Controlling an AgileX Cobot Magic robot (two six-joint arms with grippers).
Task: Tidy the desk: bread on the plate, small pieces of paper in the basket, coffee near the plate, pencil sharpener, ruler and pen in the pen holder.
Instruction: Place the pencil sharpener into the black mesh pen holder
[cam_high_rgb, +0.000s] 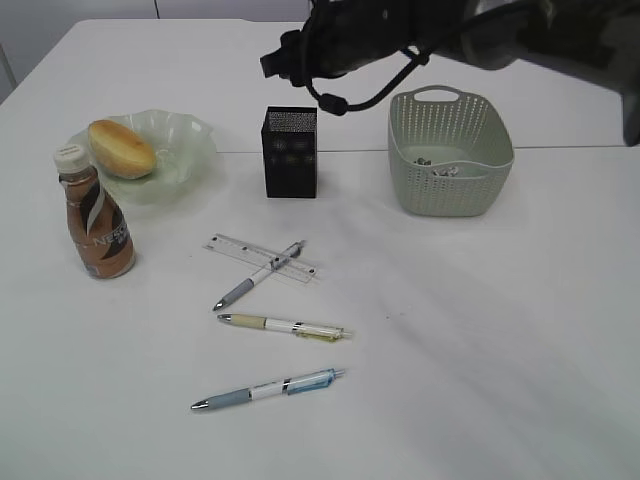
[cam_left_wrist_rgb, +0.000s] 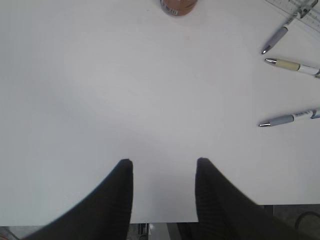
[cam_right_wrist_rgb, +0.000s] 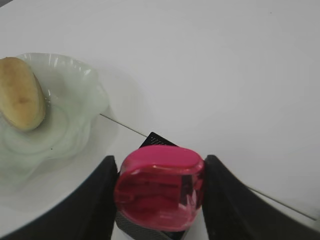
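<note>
Done: bread on plate, far-left desk; coffee beside plate; paper scraps in basket.

Now: right gripper pinches pink pencil sharpener above pen holder.

Left: ruler, three pens mid-desk.

Left gripper fingers spread, empty, near edge.

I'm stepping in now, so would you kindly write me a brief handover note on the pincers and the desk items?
Right pincer: shut on the pink plastic pencil sharpener, above the black mesh pen holder.
Left pincer: open, empty, over bare white desk.
Done: golden-brown bread roll on the pale green glass plate; brown coffee bottle beside the plate; paper scraps in the sage-green basket.
Left: drop the sharpener in the holder, then the clear ruler and three pens.
</note>
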